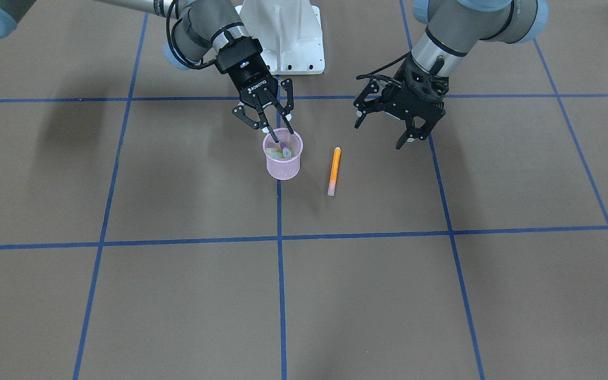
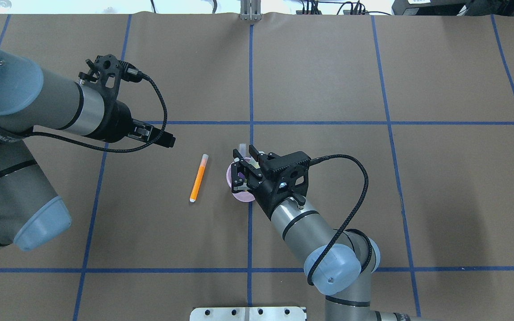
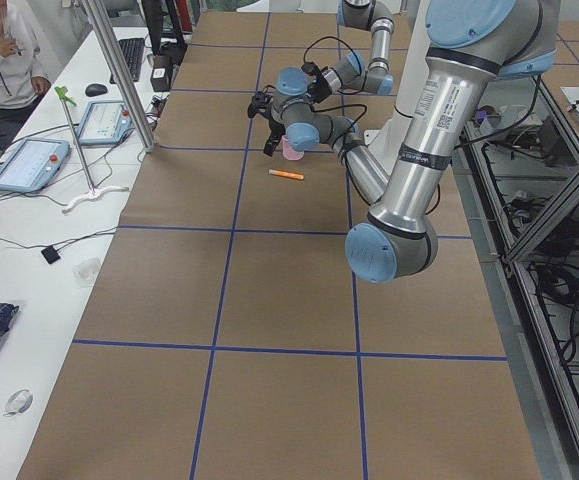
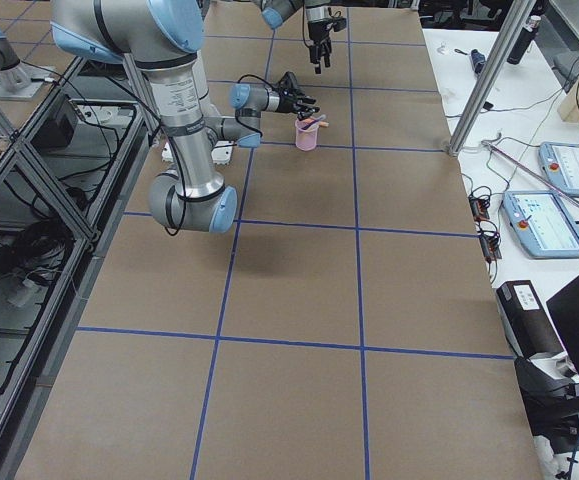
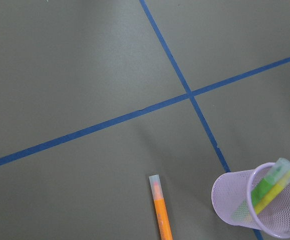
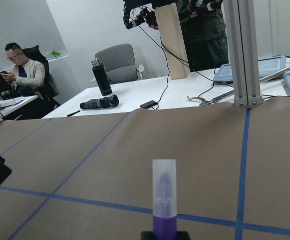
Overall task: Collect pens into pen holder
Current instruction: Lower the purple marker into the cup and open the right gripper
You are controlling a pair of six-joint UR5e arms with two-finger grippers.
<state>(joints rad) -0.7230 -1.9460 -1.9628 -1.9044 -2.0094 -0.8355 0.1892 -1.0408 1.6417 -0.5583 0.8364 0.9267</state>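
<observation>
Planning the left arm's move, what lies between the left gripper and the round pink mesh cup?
Only the slim orange pen, lying flat; see the overhead view.

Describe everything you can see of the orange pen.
The orange pen is a slim stick with a bright orange barrel and a clear whitish cap on the end away from the robot. It lies flat on the brown table, to the robot's left of the pink pen holder and apart from it; only the table touches it.
</observation>
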